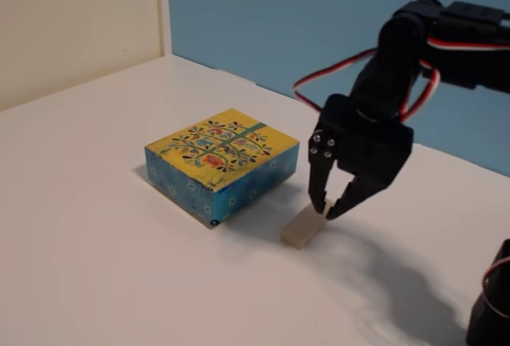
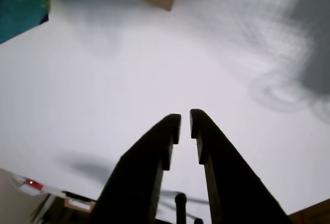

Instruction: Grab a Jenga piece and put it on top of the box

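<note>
The Jenga piece [image 1: 304, 227] lay flat on the table [image 1: 96, 266], just beside the box [image 1: 222, 166] at its near right corner, long axis roughly parallel to the box's right side. The gripper [image 1: 327, 210] hung over the block's far end, fingers narrow, holding nothing.

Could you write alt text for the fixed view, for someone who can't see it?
A black robot gripper reaches down over one end of a small pale wooden Jenga piece lying on a white table. Left of the piece sits a flat box with a yellow floral top and blue sides, nothing on it.
</note>
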